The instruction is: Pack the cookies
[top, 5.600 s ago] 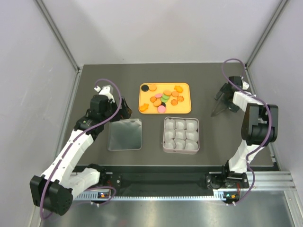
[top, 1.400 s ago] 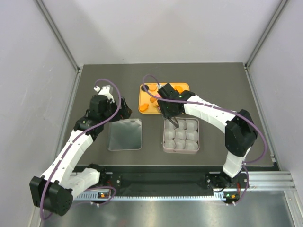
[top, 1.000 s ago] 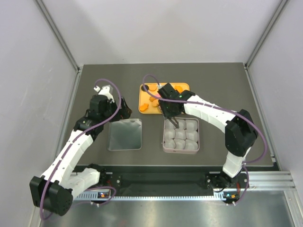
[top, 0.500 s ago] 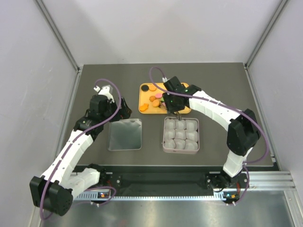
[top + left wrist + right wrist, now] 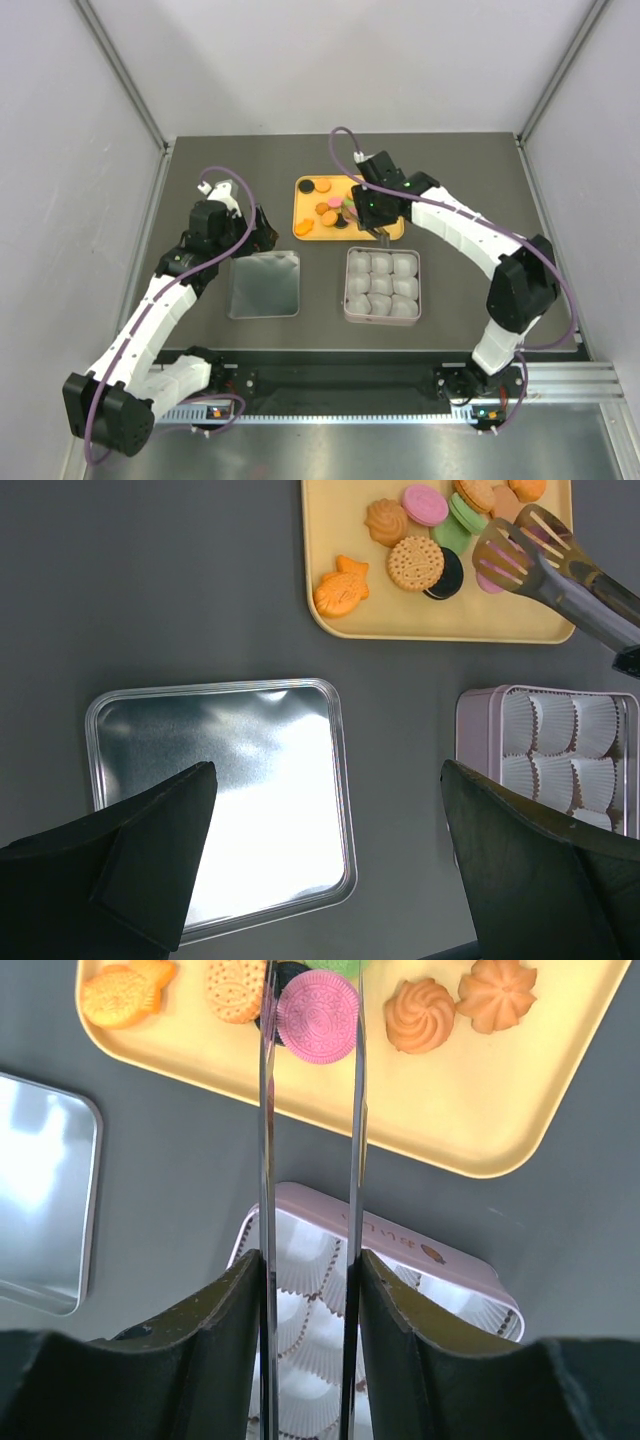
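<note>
Cookies [image 5: 415,563], small orange, pink and green discs, probably light and brittle, lie on the yellow tray [image 5: 330,520]. My right gripper [image 5: 310,1260] clamps metal tongs [image 5: 575,575] straddling a pink one's edges; left gripper [image 5: 325,770] gapes empty.

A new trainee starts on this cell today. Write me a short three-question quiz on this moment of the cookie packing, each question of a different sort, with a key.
1. True or false: all the paper cups in the pink tin are empty.
2. Pick one: the jaws of the right gripper are closed on
A. a spoon
B. metal tongs
C. a brush
3. In a word: what colour is the cookie between the tips of the tongs?

Key
1. True
2. B
3. Pink
</note>
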You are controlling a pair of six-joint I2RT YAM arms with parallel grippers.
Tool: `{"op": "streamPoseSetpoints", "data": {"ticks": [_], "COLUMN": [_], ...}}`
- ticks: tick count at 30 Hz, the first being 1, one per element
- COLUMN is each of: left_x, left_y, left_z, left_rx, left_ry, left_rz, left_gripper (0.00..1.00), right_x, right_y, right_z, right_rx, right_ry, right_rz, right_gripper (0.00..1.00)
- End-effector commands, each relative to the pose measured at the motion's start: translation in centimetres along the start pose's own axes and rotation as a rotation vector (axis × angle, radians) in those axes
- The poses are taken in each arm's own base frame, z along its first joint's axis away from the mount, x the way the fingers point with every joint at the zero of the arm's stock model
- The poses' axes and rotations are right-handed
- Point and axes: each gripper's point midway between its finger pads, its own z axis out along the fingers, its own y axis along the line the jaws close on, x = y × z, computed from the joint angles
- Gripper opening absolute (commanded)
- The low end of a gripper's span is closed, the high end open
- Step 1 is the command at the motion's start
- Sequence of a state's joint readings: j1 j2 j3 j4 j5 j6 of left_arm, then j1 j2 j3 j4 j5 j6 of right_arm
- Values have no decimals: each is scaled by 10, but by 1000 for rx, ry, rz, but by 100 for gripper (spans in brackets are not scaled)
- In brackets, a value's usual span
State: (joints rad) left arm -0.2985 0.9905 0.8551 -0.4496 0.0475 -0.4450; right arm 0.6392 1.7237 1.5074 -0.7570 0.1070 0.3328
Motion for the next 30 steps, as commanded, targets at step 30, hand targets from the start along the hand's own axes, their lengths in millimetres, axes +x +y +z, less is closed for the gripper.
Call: {"op": "streamPoseSetpoints", "data": {"ticks": [30], "left_x": [-11], "left_y": [0], "left_z": [-1], "left_rx": [0], "left_ry": [-35], "left_rz": [8], "left_gripper": [99], "right_x": [69], "right_y": [3], "right_z": [-105], "right_rx": [-213], "right_ry": [-29], "right_rz": [17], "right_gripper": [39]}}
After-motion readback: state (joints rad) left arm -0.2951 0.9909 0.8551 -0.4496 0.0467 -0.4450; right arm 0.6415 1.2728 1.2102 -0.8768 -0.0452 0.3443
